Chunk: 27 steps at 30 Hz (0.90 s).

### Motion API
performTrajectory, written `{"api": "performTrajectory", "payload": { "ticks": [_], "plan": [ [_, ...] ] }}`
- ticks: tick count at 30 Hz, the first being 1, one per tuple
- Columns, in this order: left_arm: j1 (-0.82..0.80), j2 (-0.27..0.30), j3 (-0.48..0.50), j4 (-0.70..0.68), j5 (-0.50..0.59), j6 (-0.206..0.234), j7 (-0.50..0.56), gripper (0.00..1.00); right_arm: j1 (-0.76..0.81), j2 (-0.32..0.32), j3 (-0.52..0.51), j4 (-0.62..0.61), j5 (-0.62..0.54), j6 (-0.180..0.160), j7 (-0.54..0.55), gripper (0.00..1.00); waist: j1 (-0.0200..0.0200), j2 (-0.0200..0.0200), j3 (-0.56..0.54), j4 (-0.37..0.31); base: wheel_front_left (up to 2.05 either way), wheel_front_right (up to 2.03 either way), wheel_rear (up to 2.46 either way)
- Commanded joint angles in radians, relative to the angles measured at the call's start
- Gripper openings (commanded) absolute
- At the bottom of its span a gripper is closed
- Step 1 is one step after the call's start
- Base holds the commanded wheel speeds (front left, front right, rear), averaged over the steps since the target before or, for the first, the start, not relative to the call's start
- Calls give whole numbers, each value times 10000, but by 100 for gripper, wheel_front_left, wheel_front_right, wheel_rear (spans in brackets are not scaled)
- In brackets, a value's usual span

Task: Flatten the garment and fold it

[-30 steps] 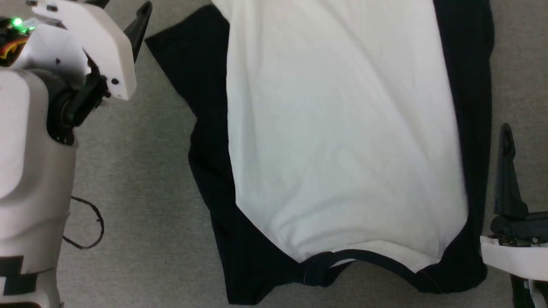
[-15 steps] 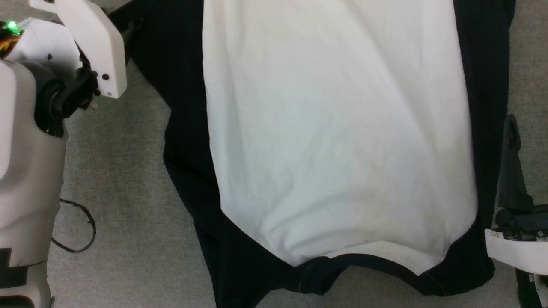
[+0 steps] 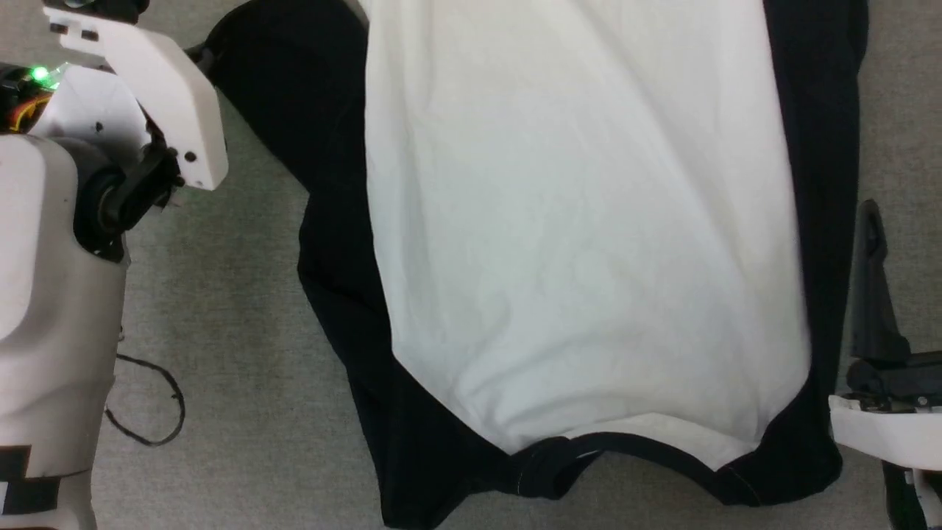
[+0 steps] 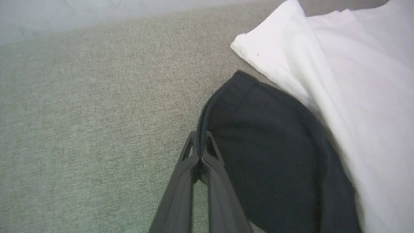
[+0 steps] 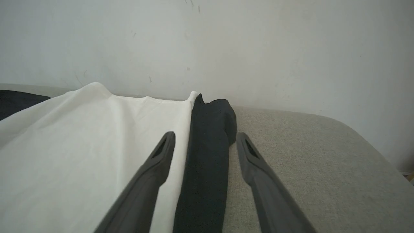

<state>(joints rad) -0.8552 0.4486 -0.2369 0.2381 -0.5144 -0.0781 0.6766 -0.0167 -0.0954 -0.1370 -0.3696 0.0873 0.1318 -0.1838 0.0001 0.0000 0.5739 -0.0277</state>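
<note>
The garment [image 3: 581, 243] lies spread on the grey surface, its white body flanked by black sleeves and its black neckband [image 3: 633, 442] nearest me. My left gripper [image 3: 200, 55] sits at the top left, at the outer edge of the left black sleeve [image 3: 294, 96]. In the left wrist view that gripper [image 4: 200, 142] is shut, with the sleeve's cuff edge [image 4: 258, 145] pinched between its tips. My right gripper [image 5: 205, 137] stands open, low over the right black sleeve [image 5: 210, 142], one finger over the white cloth and the other over the grey surface.
A loop of thin black cable [image 3: 151, 401] lies on the grey surface [image 3: 235, 309] beside my pale left forearm [image 3: 51, 294]. A pale wall [image 5: 226, 48] stands behind the garment's far end. The surface rounds off at its right edge [image 5: 372, 145].
My left gripper has moved in to the left sleeve's edge and closed on it. The head camera shifted slightly. The right gripper stays open beside the right sleeve.
</note>
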Motion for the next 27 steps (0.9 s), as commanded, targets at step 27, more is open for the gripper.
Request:
{"api": "performTrajectory", "payload": {
  "ticks": [27],
  "plan": [
    [5818, 1033, 4811, -3295, -2045, 1480, -2024, 0, 1160, 446, -66, 512, 31, -11, 99, 100, -1, 0, -3872, 471, 0, 0, 0]
  ]
}}
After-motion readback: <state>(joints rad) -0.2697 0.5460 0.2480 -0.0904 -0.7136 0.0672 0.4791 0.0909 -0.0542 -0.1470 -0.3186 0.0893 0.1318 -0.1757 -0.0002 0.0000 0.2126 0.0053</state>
